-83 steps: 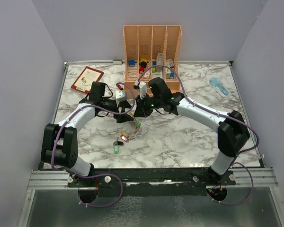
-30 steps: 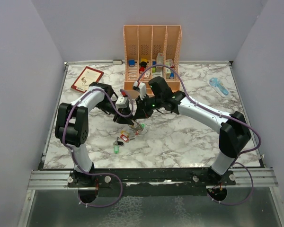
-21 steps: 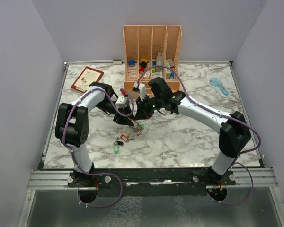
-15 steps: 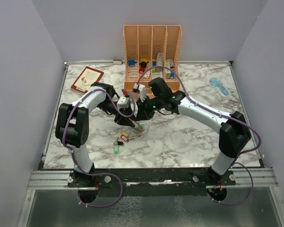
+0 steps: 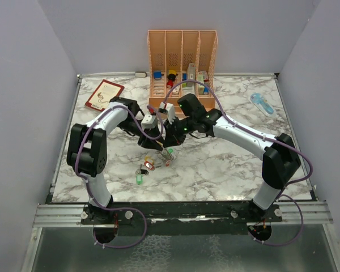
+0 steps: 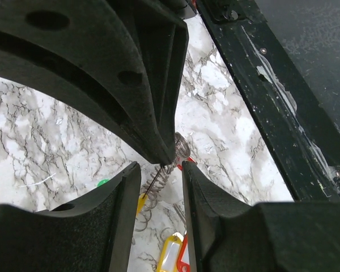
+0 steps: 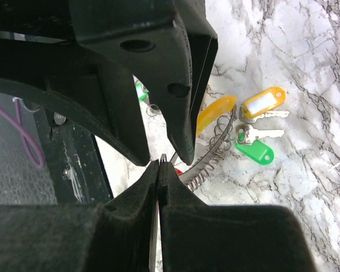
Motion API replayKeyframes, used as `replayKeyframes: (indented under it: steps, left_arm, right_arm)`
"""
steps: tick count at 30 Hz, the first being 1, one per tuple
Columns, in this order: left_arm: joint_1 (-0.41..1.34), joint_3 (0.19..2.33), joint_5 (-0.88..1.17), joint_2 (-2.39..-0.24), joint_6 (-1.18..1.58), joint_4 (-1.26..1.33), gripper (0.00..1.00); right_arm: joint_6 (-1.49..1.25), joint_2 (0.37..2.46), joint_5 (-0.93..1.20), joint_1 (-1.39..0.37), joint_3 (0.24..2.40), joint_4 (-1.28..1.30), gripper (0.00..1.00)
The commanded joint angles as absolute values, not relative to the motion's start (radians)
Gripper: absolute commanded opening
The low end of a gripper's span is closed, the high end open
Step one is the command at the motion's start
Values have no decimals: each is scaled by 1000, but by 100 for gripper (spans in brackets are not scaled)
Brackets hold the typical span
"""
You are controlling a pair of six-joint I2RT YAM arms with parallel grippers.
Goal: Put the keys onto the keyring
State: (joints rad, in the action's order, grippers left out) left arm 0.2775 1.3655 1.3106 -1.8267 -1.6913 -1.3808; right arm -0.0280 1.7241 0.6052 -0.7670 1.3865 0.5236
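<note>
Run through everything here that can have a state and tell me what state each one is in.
right gripper: shut on the keyring.
left gripper: open, jaws either side of the keyring's wire.
keyring: held at one end by the right gripper.
yellow-tagged key: flat beside the keyring; threaded or not, unclear.
lone green-tagged key: loose on the table, off the keyring.
organizer: upright, slots partly filled.

we see soft, even overhead light: the desk (image 5: 226,164) is bright, with faint shadows under the arms, and the top view is sharp. up close, the left pincer's fingers (image 6: 56,238) and the right pincer's fingers (image 7: 226,238) loom dark and featureless; the keyring (image 7: 212,153) glints.
</note>
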Motion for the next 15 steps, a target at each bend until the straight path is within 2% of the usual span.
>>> replayKeyframes:
  steps: [1, 8, 15]
  left_arm:
    - [287, 1389, 1310, -1845, -1683, -1383, 37]
    - [300, 1379, 1282, -1839, -1605, -1313, 34]
    - [328, 1319, 1229, -1790, -1434, -1134, 30]
  right_arm:
    - [-13, 1690, 657, -776, 1421, 535, 1]
    - [-9, 1688, 661, -775, 1428, 544, 1]
    - [-7, 1687, 668, -776, 1435, 551, 1]
